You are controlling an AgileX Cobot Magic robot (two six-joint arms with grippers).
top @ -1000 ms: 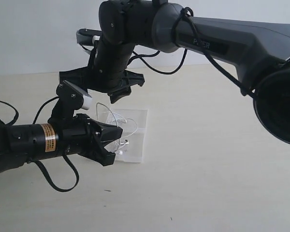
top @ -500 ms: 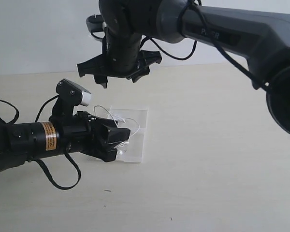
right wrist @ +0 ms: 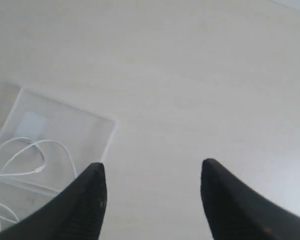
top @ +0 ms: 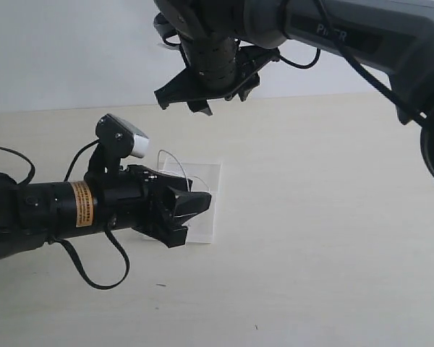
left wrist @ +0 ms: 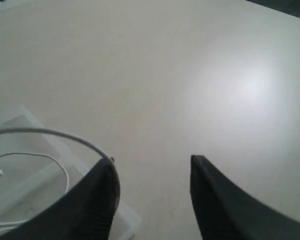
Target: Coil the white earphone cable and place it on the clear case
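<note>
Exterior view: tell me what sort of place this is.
Probably a robotics lab bench: a bare pale table, a plain white wall, and two black robot arms near a clear case.

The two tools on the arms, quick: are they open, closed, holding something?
Left tool: open, nothing between its fingers; the white earphone cable arches up to one fingertip.
Right tool: open, holding nothing.

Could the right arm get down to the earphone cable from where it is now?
Probably yes: the right tool hangs open above, and its wrist view shows the cable on the clear case uncovered.
</note>
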